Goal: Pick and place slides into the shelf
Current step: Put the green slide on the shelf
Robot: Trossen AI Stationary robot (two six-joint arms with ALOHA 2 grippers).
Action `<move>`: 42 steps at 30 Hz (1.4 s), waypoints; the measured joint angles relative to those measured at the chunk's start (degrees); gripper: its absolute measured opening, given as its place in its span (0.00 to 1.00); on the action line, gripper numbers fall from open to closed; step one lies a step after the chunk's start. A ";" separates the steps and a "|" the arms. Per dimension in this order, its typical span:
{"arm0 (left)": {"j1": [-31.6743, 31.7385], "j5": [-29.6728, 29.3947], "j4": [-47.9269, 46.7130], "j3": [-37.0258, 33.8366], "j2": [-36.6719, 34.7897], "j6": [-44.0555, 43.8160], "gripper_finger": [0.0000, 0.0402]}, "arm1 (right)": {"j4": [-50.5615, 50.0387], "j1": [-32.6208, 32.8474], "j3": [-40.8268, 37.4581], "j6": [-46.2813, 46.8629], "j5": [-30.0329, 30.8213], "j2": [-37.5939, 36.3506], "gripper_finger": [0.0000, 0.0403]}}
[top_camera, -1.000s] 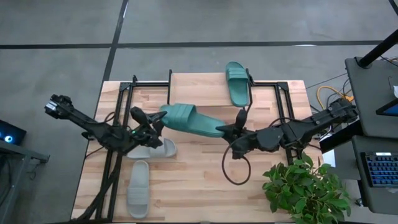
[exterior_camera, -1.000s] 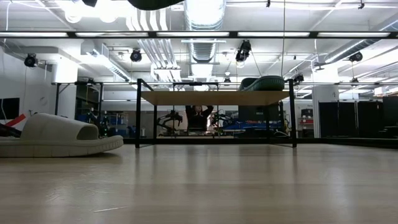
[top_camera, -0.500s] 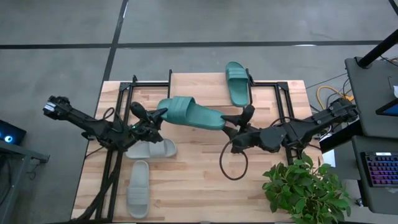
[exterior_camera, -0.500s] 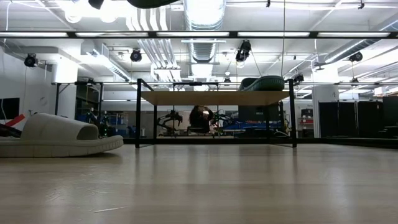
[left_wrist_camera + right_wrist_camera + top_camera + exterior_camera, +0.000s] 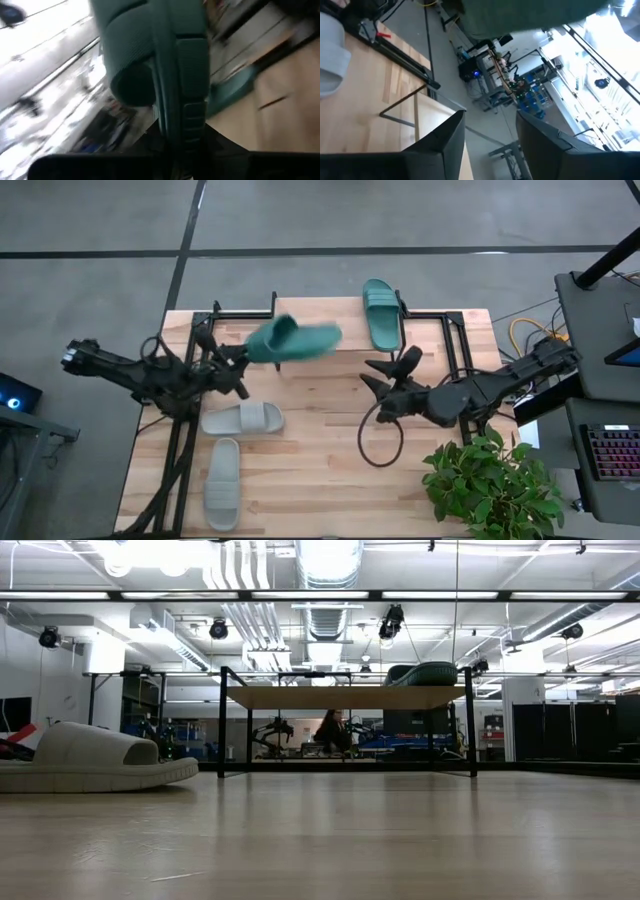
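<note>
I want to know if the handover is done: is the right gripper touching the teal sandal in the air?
Apart. In the high view, the right gripper sits open over the table, with bare wood between it and the teal sandal, which the left gripper holds alone.

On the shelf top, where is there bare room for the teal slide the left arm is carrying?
The shelf is bare along its left and middle plank, beside the teal slide parked at its right end. The carried slide hangs over the left part in the left end effector. Crowded: table front-left, where two grey slides lie.
</note>
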 joint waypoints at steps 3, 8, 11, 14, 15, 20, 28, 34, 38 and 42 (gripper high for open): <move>3.51 7.77 -6.35 -0.02 -2.65 -5.69 0.06 | 0.39 0.77 0.00 0.17 -0.01 -1.46 0.40; 8.61 16.46 -10.14 -0.04 -3.29 -8.92 0.06 | 1.33 2.18 0.00 0.44 -0.36 -4.75 0.38; 12.34 24.66 -12.00 -0.02 -1.20 -7.95 0.06 | 1.57 2.39 0.00 3.23 -5.30 -7.36 0.37; 16.14 32.58 -12.76 -0.03 2.48 -6.49 0.06 | 1.79 2.36 0.00 5.97 -12.16 -10.36 0.36; 17.11 33.88 -12.79 -0.02 3.81 -6.29 0.06 | 1.90 2.36 0.00 6.24 -13.77 -11.14 0.36; 19.64 39.25 -10.38 0.44 10.05 -4.18 0.06 | 1.61 2.38 0.00 6.83 -14.86 -13.34 0.36; 20.74 40.48 -9.53 3.78 15.62 1.07 0.06 | -8.50 2.40 -0.07 6.26 -14.81 -12.53 0.36; 24.07 40.89 -9.44 5.40 14.39 0.96 0.05 | -13.25 3.22 -0.09 6.17 -14.67 -11.82 0.36; 24.71 42.34 -9.21 5.91 14.10 -0.10 0.05 | -13.05 3.30 -0.04 2.88 -14.67 -10.61 0.36; 25.27 43.10 -9.45 5.87 14.27 -0.44 0.05 | -13.54 3.50 0.50 1.68 -14.32 -8.76 0.36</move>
